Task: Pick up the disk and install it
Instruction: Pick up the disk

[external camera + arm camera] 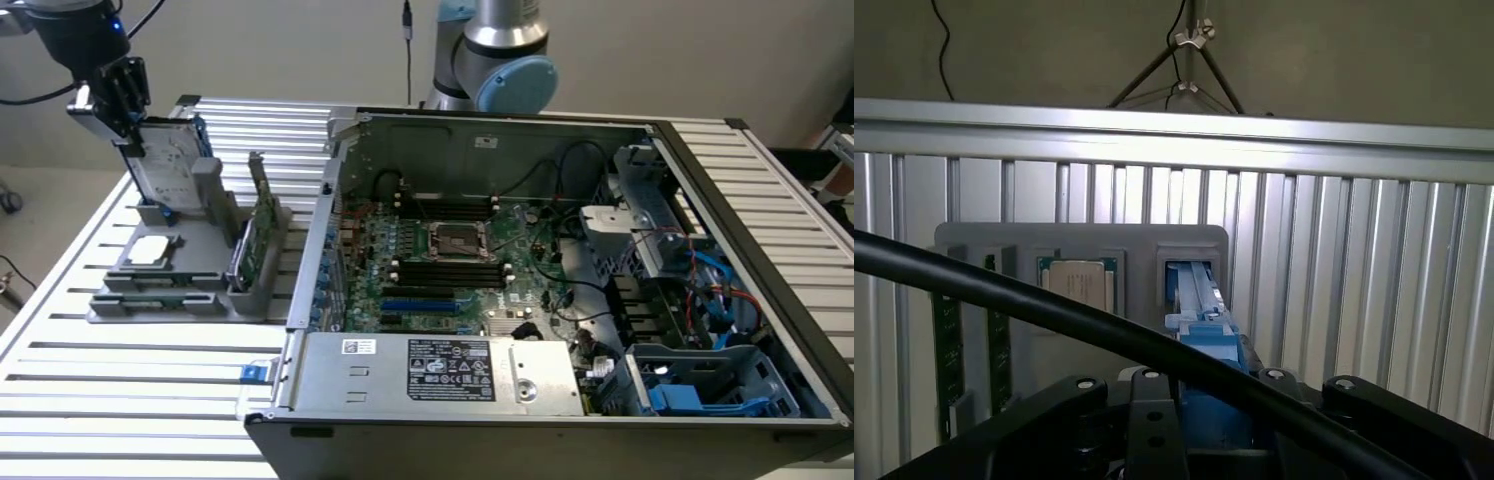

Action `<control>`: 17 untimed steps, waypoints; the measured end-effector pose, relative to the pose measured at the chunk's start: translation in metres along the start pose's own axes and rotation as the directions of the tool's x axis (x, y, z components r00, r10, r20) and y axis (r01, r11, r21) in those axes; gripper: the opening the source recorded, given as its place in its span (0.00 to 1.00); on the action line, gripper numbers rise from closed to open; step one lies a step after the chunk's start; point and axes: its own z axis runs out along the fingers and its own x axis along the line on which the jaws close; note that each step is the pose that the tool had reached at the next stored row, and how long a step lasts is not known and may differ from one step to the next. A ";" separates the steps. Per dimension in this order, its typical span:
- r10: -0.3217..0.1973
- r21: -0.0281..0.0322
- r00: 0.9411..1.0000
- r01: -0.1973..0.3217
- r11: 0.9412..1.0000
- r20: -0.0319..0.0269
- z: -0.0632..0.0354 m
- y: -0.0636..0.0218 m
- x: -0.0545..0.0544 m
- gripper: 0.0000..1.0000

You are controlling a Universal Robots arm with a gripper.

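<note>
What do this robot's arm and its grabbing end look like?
The arm is a silver tube with a round light-blue cap at its joint. The gripper is black, with flat black jaws, silver screws on its links, a small blue light and a thick black cable.

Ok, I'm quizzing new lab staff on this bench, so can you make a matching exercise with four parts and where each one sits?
1 disk
2 CPU chip
3 green card
4 power supply

A lies flat on the grey holder
B mounted in the computer case
C stands upright, nearest the case
D stands upright, the pincer at its top

Pairs: 1-D, 2-A, 3-C, 4-B
</note>
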 end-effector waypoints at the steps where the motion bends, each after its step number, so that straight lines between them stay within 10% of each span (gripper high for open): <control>1: 0.000 0.000 1.000 0.000 1.000 0.000 -0.0009 0.0000 0.000 0.33; 17: 0.000 0.007 1.000 0.000 1.000 -0.001 -0.0182 -0.0001 -0.004 0.33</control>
